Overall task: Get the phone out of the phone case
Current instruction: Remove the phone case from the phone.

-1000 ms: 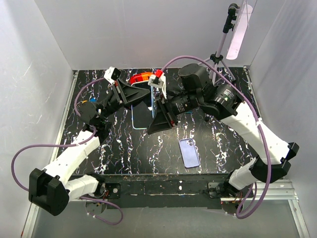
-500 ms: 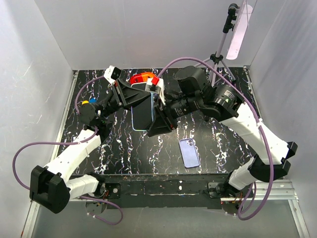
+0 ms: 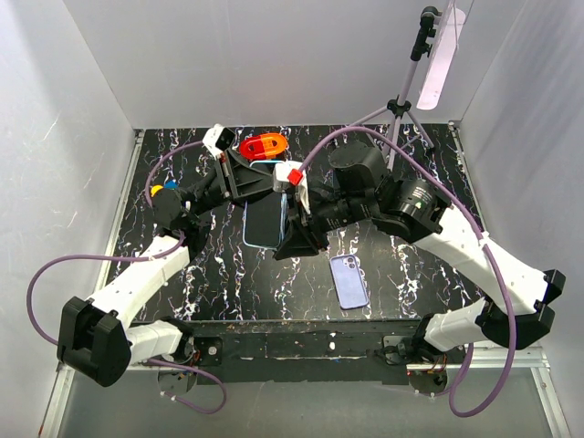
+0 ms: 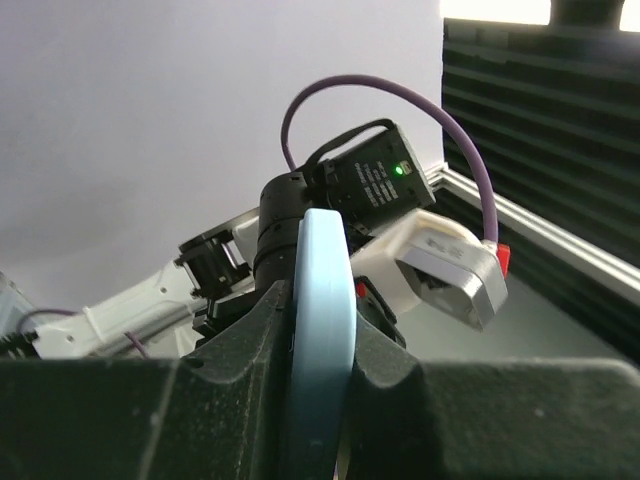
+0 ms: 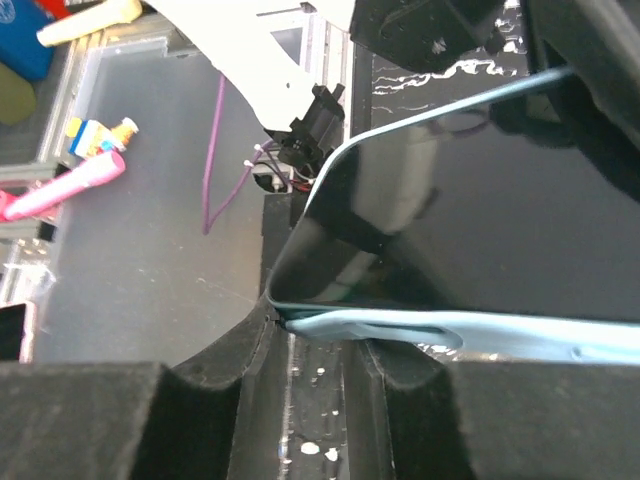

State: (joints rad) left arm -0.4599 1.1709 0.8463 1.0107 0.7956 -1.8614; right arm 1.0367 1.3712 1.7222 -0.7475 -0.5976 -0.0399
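Orange object (image 3: pixel 263 144) sits behind the held phone (image 3: pixel 264 222); purple handset (image 3: pixel 349 280) nearby.

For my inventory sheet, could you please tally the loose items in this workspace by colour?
Light blue: 1, the light blue cased phone with a black screen
Lavender: 1, the lavender rectangular phone-shaped slab
Orange-red: 1, the rounded orange-red object
Yellow-and-blue: 1, the small yellow-and-blue piece, mostly hidden
Total: 4

The left arm (image 3: pixel 137 274) and right arm (image 3: pixel 456 237), with the cased phone (image 3: pixel 263 219) between them, fill the counter's (image 3: pixel 237 287) middle. A purple slab (image 3: pixel 349 280) lies near the front edge. A red object (image 3: pixel 263 144) and a tripod (image 3: pixel 404 105) crowd the far edge. There is open room left of the slab.
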